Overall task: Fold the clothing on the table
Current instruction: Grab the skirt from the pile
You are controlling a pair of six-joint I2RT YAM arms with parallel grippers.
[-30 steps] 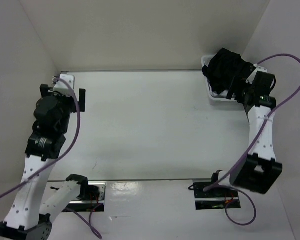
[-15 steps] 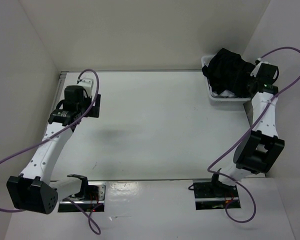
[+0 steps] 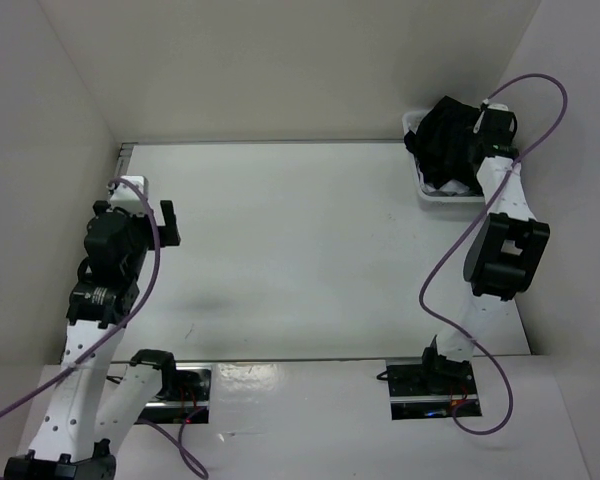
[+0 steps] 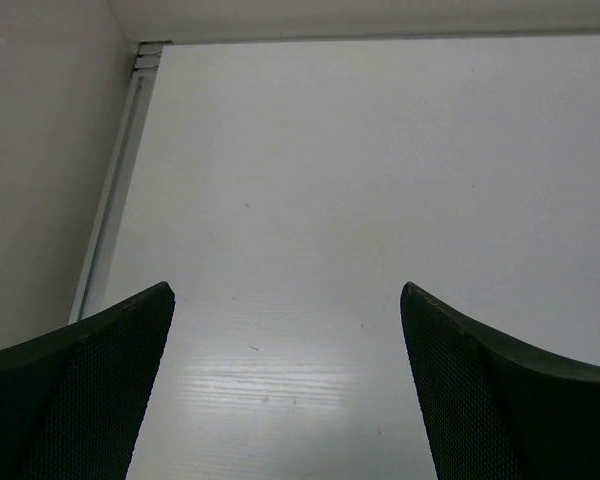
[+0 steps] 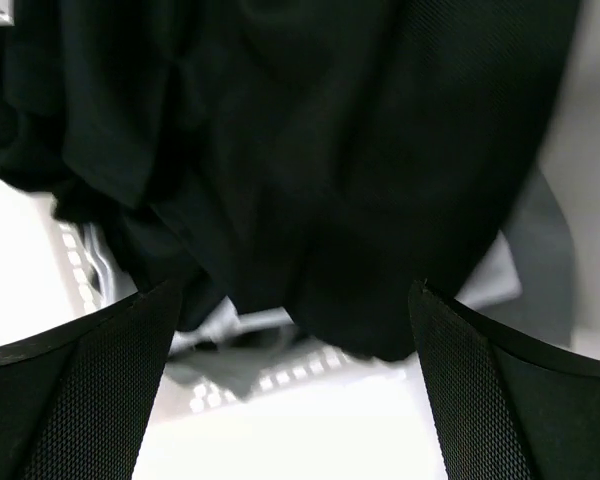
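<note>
The clothing (image 3: 443,138) is a black bundle heaped in a white basket (image 3: 432,196) at the far right corner of the table (image 3: 300,250). My right gripper (image 3: 468,150) hangs over the bundle's right side. In the right wrist view its jaws (image 5: 295,390) stand wide open with nothing between them, and the black fabric (image 5: 310,150) fills the view just beyond the tips, draped over the basket's lattice rim (image 5: 280,378). My left gripper (image 3: 136,206) is open over the table's left side, far from the clothing. In the left wrist view (image 4: 285,390) it holds nothing above bare tabletop (image 4: 360,180).
A thin metal rail (image 4: 115,210) runs along the table's left edge, meeting the white side wall (image 4: 40,150). A pale grey-white cloth (image 5: 215,335) shows under the black fabric in the basket. Walls close in on three sides; purple cables (image 3: 540,110) loop off both arms.
The right arm has reached farther back, bringing its gripper over the black bundle in the basket. The left arm has swung, its gripper now nearer and lower. Both grippers stayed open.
</note>
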